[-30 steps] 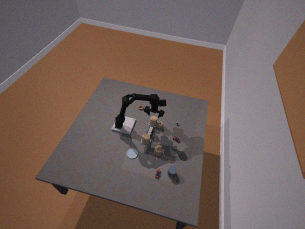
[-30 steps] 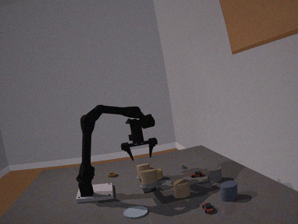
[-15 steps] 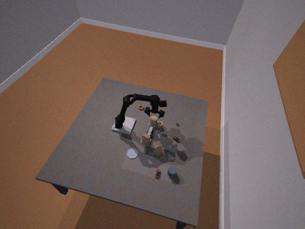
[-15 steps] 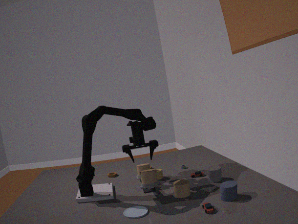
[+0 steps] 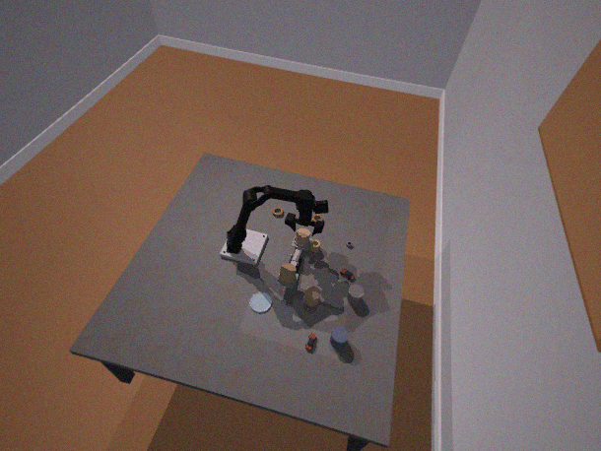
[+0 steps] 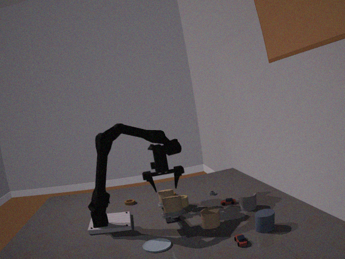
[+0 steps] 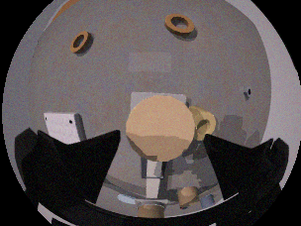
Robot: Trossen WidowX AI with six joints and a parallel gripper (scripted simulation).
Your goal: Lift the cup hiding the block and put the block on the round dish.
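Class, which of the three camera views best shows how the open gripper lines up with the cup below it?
The wrist view: the cup sits centred between the two dark fingers of the open gripper. The exterior view shows the gripper hanging above the cup, not yet around it. In the top view the gripper partly covers the small cup.

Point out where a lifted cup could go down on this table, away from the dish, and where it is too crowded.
Free patches: the wide stretch of table left of the round dish and in front of the base plate; the far strip behind the rings.

Crowded: right of the balance, among the tan cup, grey cylinder, blue cylinder and toy cars.
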